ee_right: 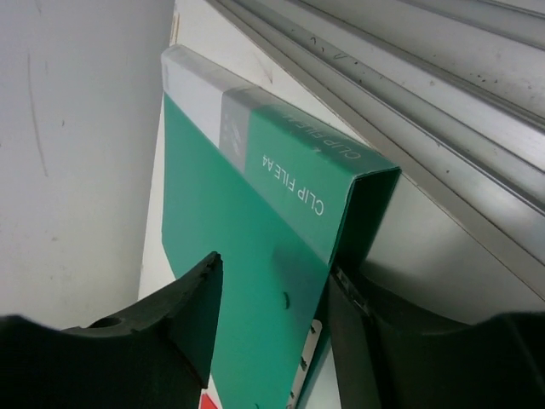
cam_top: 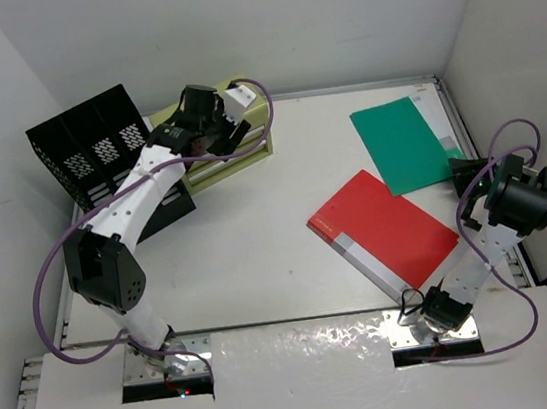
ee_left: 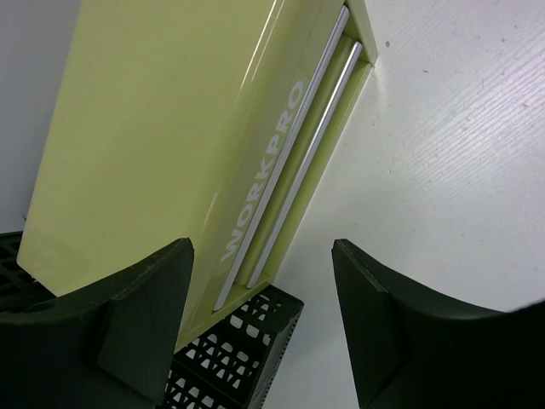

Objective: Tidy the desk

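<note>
The white desk (cam_top: 258,237) holds a green clip file (cam_top: 402,142) at the back right and a red folder (cam_top: 382,225) in the middle right. My right gripper (cam_top: 463,175) is at the green file's near right corner. In the right wrist view this gripper (ee_right: 272,290) is open and straddles the green file (ee_right: 238,196): one finger is over the cover and the other is at the short open end. My left gripper (cam_top: 200,138) hovers open over the front of the olive-green drawer box (cam_top: 246,148). Nothing sits between the left gripper's (ee_left: 262,290) fingers.
A black mesh file organizer (cam_top: 94,142) stands at the back left, to the left of the drawer box (ee_left: 170,128). A metal edge rail (ee_right: 409,102) runs right beside the green file. White walls close in the desk.
</note>
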Controlling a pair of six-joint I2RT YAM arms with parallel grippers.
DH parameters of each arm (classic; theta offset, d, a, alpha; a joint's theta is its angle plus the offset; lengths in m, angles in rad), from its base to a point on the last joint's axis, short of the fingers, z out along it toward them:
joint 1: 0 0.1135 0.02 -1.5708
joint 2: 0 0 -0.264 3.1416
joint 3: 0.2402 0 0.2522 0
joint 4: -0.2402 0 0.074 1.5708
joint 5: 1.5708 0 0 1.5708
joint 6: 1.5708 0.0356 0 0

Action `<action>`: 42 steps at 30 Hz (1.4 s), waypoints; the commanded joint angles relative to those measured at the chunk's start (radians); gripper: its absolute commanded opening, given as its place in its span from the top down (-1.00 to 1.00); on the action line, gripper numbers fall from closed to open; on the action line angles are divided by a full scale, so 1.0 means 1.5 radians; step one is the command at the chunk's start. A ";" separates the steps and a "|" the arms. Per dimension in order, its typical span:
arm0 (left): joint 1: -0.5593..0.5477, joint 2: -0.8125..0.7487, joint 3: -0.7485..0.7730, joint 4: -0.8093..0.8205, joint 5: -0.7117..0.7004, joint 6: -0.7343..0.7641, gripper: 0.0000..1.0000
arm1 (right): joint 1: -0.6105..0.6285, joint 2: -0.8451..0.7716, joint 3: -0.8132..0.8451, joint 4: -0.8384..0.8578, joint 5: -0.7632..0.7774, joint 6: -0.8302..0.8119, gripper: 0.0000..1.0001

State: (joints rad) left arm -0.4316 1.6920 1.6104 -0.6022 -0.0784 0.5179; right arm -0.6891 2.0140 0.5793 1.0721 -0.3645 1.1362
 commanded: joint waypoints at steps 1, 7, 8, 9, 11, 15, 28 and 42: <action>-0.006 -0.037 0.011 0.029 -0.004 -0.010 -0.30 | 0.001 0.017 0.018 -0.019 0.019 -0.020 0.04; -0.005 -0.037 -0.006 0.034 -0.005 -0.012 -0.30 | 0.001 0.046 0.039 -0.030 -0.009 -0.046 0.95; -0.006 -0.036 -0.003 0.032 -0.004 -0.013 -0.30 | 0.002 0.042 0.043 -0.044 -0.015 -0.055 1.00; -0.006 -0.036 -0.002 0.031 -0.003 -0.016 -0.30 | 0.005 0.030 0.043 -0.057 -0.016 -0.067 1.00; -0.007 -0.038 0.002 0.030 0.002 -0.017 -0.30 | 0.024 -0.031 0.046 -0.125 -0.003 -0.138 1.00; -0.009 -0.046 -0.005 0.035 0.017 -0.018 -0.30 | 0.081 -0.163 0.057 -0.231 0.061 -0.275 1.00; -0.013 -0.041 -0.050 0.067 0.084 -0.012 -0.30 | 0.233 -0.447 0.036 -0.359 0.049 -0.502 1.00; -0.126 0.094 0.107 0.080 0.172 0.053 -0.30 | 0.319 -0.649 0.011 -0.574 0.075 -0.629 1.00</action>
State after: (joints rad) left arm -0.5972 1.8240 1.7176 -0.5381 0.0967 0.5617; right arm -0.2253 1.0672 0.6094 0.2695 -0.2596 0.2440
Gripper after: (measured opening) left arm 0.649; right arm 0.002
